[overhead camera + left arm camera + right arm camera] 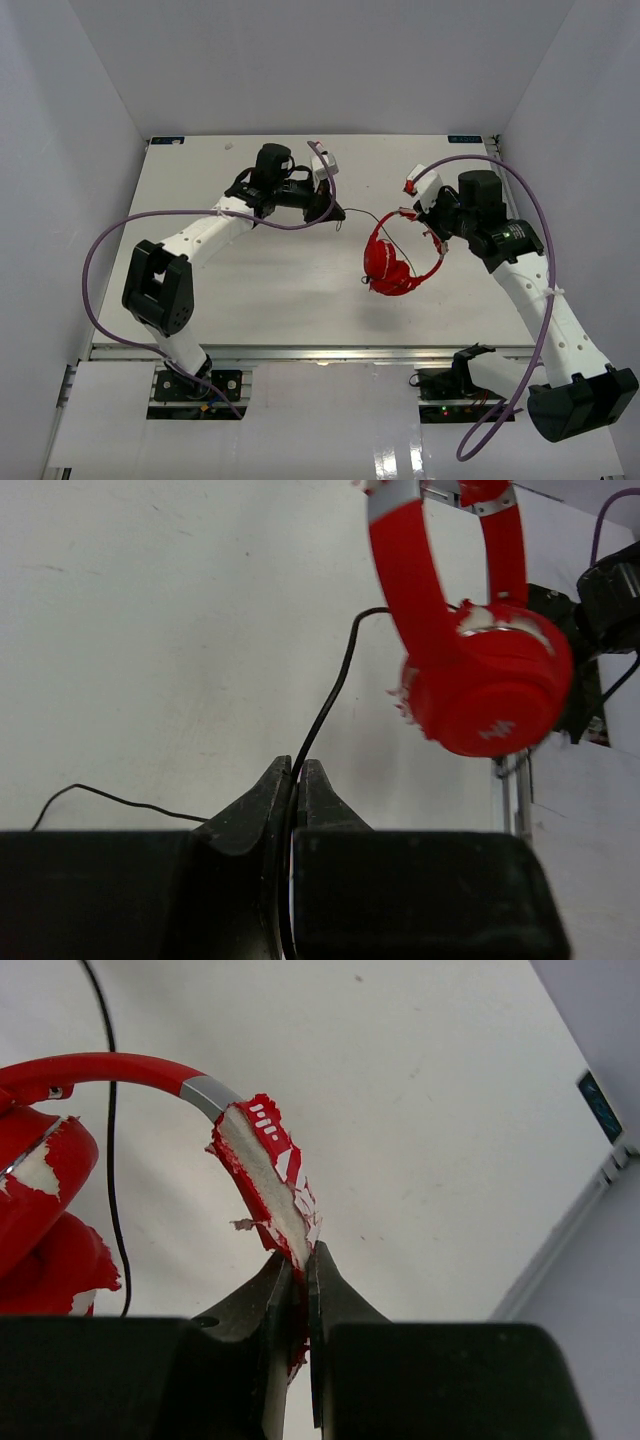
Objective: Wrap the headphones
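Headphones, bright red, hang right of the middle of the white worktop, held between the two arms. The right tool is closed narrow on the headband. In the right wrist view its fingertips pinch the torn, padded stretch of the band, where the red skin has peeled off pale foam. From that grip the band arches away to the ear cups, which hang lower, on the side toward the arm bases. One cup fills the right of the left wrist view, its red covering chipped along the upper rim. The cups hang clear of the worktop.

A thin black cord runs from the headphones leftward to the left tool, which stands near the middle of the worktop, well apart from the cups. The left tool is closed to a slit on the cord: in its own view the cord drops in a curve straight in between the fingertips. A further stretch of it hangs loose in the air to the left of the fingers. Thick purple cables loop off both arms.
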`<move>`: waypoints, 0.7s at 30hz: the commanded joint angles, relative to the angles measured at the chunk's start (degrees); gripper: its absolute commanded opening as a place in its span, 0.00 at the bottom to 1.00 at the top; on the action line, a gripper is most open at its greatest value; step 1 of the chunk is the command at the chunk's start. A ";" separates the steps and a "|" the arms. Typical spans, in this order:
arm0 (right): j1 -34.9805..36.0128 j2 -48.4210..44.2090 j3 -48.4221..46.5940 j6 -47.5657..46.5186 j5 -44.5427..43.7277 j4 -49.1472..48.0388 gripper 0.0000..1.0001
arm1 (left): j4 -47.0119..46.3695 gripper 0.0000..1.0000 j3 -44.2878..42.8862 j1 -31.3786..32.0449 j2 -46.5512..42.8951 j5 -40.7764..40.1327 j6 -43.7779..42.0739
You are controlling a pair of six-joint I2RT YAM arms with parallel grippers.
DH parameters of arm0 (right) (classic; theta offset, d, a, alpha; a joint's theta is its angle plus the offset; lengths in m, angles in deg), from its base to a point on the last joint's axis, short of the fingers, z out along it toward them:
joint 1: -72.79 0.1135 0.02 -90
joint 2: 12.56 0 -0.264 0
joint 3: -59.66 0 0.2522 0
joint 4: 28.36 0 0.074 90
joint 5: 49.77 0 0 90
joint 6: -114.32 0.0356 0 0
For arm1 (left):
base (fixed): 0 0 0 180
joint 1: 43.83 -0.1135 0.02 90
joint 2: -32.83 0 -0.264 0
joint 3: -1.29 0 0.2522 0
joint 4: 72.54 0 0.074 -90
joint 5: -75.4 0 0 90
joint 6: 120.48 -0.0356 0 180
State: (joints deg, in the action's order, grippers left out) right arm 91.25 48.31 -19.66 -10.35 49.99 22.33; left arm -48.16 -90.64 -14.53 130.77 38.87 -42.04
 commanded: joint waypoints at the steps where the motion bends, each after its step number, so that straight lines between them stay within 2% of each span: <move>1: 1.01 -0.88 2.25 4.76 -15.66 -16.27 0.08 | 6.48 0.01 -3.42 -0.39 -2.79 9.95 6.55; 7: 3.37 1.54 5.46 10.36 -25.35 -23.93 0.08 | 5.24 0.00 -8.14 1.30 1.67 16.02 17.73; 9: 4.63 2.00 6.25 11.97 -27.92 -27.87 0.08 | 0.17 0.00 -9.04 2.23 3.16 16.03 23.10; 13: 6.66 3.63 6.41 16.72 -31.69 -30.78 0.08 | -17.03 0.01 -8.73 3.09 5.73 16.64 41.71; 15: 6.86 4.35 6.32 19.03 -33.22 -31.31 0.08 | -20.02 0.02 -9.10 3.39 6.82 15.92 48.63; 21: 7.30 4.79 7.20 23.51 -35.42 -34.90 0.08 | -29.03 0.05 -8.06 4.10 8.93 13.51 62.41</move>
State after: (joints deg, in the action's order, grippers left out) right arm 98.20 53.61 -12.27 6.95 18.81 -2.84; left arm -65.64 -98.27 -10.97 140.28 51.77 5.29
